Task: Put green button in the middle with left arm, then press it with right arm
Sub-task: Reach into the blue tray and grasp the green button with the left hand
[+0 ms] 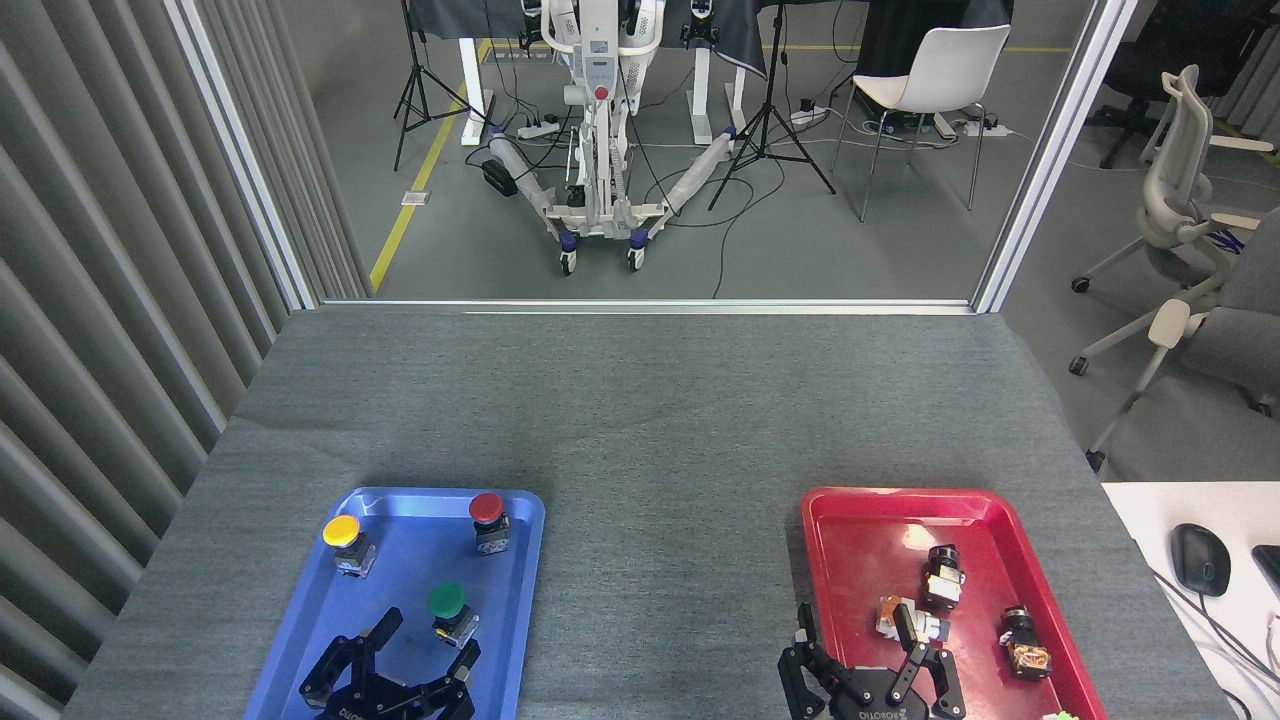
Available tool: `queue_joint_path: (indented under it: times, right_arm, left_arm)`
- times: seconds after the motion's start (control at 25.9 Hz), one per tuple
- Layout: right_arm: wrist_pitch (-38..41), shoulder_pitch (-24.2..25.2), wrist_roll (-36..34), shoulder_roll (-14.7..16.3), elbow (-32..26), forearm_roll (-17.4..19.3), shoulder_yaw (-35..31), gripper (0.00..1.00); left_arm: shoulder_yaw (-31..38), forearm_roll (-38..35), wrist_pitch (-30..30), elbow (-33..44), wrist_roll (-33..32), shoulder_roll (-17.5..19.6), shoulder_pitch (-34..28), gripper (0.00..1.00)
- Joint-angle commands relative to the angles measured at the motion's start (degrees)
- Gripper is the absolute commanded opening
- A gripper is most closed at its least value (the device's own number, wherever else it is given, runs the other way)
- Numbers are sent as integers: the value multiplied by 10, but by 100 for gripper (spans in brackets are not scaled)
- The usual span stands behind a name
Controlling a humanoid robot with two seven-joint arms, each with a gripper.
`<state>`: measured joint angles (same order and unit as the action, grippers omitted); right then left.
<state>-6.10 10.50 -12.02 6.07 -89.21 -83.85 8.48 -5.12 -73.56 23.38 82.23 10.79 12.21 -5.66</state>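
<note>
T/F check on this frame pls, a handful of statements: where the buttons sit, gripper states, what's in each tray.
1. The green button sits in the blue tray. True.
2. The left gripper is shut on the green button. False: it is open, just short of the button and not touching it.
3. The red button lies in the red tray. False: it is in the blue tray, at the far edge, with the yellow button.
4. The right gripper is open over the near end of the red tray. True.
5. The table between the two trays holds a button. False: no button there.
</note>
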Motion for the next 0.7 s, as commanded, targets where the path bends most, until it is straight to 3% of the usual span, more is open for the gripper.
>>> queue_joint_path:
  times: [0.0, 0.27, 0.66]
  right_arm:
    - [0, 0, 0, -3, 0, 0, 0, 100]
    - [0, 0, 1, -4, 0, 1, 0, 100]
    - [0, 0, 1, -5, 0, 0, 0, 100]
  left_arm:
    - [-19, 1, 4, -63, -1, -3, 35, 100]
    - [-22, 0, 4, -163, -2, -10, 90, 100]
    - [-30, 2, 0, -200, 5, -25, 119, 97]
